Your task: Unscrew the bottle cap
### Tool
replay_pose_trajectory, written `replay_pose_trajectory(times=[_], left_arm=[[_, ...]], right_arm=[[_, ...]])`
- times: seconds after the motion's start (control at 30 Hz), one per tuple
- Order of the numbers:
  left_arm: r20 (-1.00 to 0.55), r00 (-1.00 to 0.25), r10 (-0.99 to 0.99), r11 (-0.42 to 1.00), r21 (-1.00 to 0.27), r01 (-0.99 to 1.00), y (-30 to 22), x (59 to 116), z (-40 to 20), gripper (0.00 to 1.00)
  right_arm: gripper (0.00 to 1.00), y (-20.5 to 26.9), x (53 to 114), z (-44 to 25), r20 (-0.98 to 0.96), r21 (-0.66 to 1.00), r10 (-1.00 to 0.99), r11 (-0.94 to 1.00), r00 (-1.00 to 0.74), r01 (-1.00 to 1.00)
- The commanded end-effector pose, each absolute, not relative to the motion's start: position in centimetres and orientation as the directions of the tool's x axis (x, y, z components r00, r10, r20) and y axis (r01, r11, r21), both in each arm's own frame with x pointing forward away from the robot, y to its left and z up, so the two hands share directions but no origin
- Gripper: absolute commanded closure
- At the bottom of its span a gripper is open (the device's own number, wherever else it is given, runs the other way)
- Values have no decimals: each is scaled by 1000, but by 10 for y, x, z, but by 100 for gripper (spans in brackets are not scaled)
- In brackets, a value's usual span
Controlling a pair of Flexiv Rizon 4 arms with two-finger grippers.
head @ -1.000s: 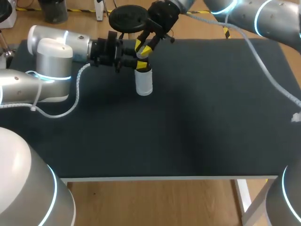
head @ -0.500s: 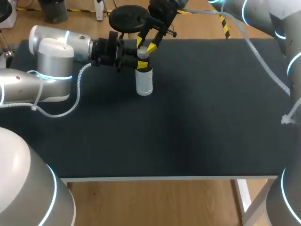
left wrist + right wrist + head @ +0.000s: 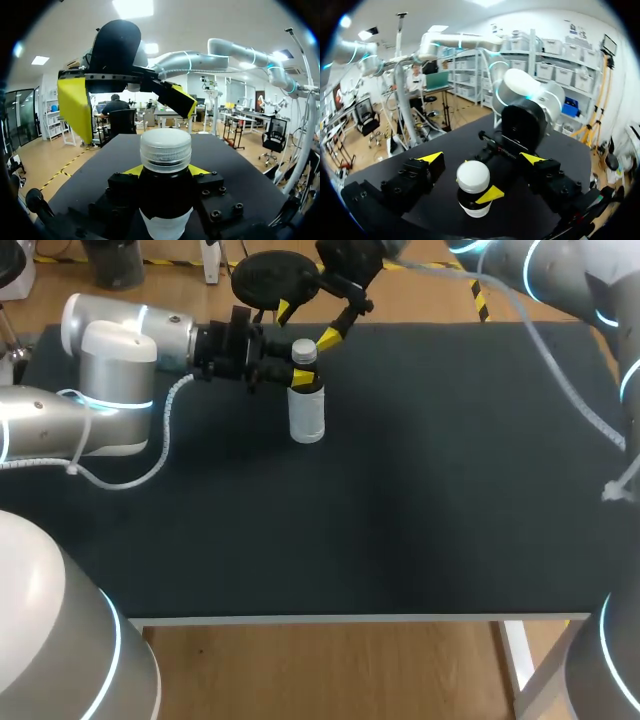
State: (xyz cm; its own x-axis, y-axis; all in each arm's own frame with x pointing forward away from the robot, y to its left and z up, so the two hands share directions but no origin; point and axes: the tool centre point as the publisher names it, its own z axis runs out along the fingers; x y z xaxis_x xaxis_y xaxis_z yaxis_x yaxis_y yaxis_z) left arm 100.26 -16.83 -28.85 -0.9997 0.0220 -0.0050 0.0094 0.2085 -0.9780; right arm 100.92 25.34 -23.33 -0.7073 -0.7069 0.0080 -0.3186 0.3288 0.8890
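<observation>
Your bottle [image 3: 306,412] stands upright on the black table [image 3: 420,490], white cap [image 3: 304,351] on. Your left gripper [image 3: 298,375] clamps its neck just below the cap. Your right gripper [image 3: 307,324] hangs just above the cap, fingers spread wide and clear of it.

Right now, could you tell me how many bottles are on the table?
1: the bottle, near the table's far edge, held by the left gripper below the open right gripper.

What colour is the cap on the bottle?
White. The cap shows best in the left wrist view, sitting on the bottle.
</observation>
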Motion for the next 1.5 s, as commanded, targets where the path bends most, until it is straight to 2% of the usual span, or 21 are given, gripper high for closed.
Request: replay_pose_trajectory(times=[0.03, 0.2, 0.73, 1.5], left_arm=[[-4, -1000, 22, 209, -978, 9, -168, 1002, -288, 100], [-4, -1000, 22, 209, -978, 9, -168, 1002, -288, 100], [-4, -1000, 22, 209, -978, 9, -168, 1002, -288, 100], [-4, -1000, 22, 209, -978, 9, -168, 1002, -288, 100]], right_arm=[[0, 246, 995, -247, -82, 909, -265, 376, -961, -181], [0, 237, 992, -251, -101, 924, -137, 355, -985, -145], [0, 234, 992, -248, -44, 924, 41, 381, -998, -25], [0, 247, 987, -244, -64, 930, 90, 365, -994, -27]])
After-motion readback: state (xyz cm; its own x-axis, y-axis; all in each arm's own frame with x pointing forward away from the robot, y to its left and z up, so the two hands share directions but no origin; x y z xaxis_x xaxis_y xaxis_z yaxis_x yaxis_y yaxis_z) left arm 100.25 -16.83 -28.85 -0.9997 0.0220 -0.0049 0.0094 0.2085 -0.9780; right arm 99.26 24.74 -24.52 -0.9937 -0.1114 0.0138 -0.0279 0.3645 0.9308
